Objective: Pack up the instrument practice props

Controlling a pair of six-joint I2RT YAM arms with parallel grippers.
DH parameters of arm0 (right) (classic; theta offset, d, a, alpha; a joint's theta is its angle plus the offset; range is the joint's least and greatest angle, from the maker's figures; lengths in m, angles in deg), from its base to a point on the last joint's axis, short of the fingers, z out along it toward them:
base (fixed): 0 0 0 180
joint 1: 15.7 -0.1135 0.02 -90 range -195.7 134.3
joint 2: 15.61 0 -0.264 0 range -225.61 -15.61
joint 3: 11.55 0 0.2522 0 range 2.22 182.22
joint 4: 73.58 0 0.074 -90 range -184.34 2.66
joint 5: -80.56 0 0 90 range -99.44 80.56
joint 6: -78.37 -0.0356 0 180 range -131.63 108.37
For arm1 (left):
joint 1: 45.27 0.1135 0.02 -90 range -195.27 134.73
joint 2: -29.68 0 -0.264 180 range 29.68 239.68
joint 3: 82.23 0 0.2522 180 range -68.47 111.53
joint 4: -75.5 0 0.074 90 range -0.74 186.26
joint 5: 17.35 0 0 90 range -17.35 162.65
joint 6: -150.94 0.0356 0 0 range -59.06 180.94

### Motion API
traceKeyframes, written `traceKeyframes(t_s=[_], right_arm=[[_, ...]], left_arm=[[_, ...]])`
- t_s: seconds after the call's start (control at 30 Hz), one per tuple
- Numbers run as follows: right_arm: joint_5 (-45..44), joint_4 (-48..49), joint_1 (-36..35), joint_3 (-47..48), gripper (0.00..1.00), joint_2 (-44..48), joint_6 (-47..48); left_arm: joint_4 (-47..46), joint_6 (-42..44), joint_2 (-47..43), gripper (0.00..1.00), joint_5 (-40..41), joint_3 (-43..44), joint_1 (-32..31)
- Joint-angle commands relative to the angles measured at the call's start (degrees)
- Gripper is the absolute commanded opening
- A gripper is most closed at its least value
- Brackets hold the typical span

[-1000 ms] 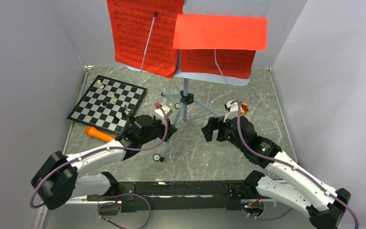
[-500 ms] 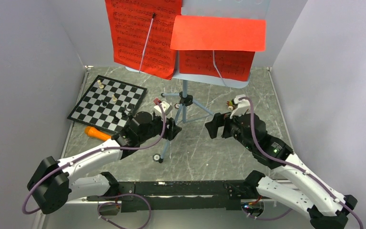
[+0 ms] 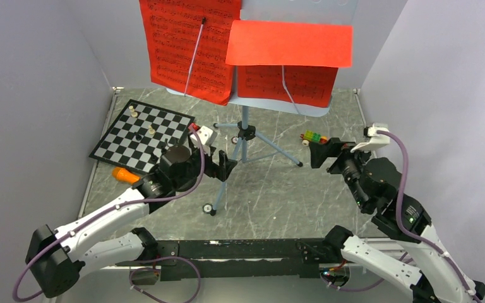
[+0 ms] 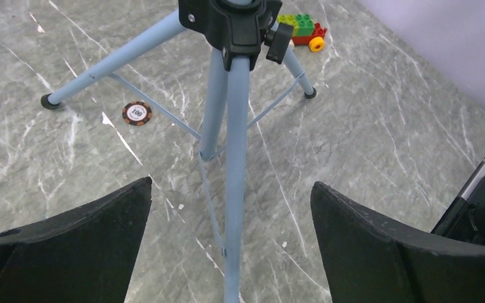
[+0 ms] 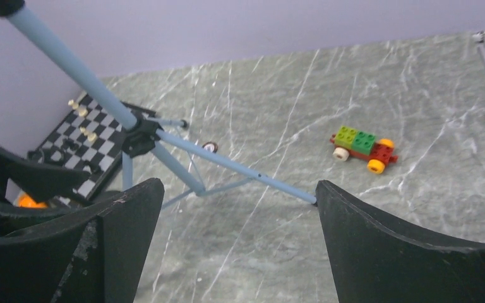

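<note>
Light-blue tripod music stand [image 3: 245, 136] upright mid-table [image 3: 328, 202], legs spread, red music sheets [image 3: 189, 44] on its desk, right one folded over; orange microphone [image 3: 122, 173] lies flat far left, partly hidden.

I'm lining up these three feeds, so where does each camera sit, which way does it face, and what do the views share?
Top external: high behind the bases, facing down at the table; both arms, left gripper and right gripper flanking the music stand.
Left wrist: on the left arm, facing down the tripod; its black fingers frame one leg.
Right wrist: on the right arm, facing toward the back of the table; its fingers fill the bottom corners.
Shared: both wrist views show the tripod hub and toy car.
</note>
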State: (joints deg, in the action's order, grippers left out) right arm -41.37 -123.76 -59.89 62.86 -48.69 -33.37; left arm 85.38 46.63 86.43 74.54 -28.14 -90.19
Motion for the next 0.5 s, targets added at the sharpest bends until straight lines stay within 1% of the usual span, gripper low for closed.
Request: traceKeyframes(t_s=[0.0, 0.07, 0.17, 0.23, 0.33, 0.47], right_arm=[[-4.44, 3.28, 0.16, 4.01, 0.96, 0.77, 4.86], [-2.84, 6.42, 0.15, 5.28, 0.96, 0.73, 6.43], [-0.05, 10.72, 0.15, 7.41, 0.96, -0.66, 8.40], [2.40, 13.06, 0.15, 8.73, 0.96, -1.94, 9.21], [5.84, 17.71, 0.15, 9.50, 0.96, -2.83, 10.92], [8.13, 21.96, 0.15, 11.34, 0.96, -3.67, 14.15]], left_arm=[[-1.15, -0.62, -4.93, 0.99, 0.66, 2.04, 0.27], [-4.94, -0.28, -7.75, 0.99, -2.58, 0.62, 0.28], [-12.77, 0.71, -11.75, 0.99, -11.04, -1.53, 0.28], [-15.72, 0.47, -12.84, 0.96, -15.18, -0.89, 0.26], [-15.29, 0.65, -12.37, 0.91, -18.38, 3.71, 0.28], [-14.81, 0.61, -11.18, 0.89, -21.54, 8.68, 0.26]])
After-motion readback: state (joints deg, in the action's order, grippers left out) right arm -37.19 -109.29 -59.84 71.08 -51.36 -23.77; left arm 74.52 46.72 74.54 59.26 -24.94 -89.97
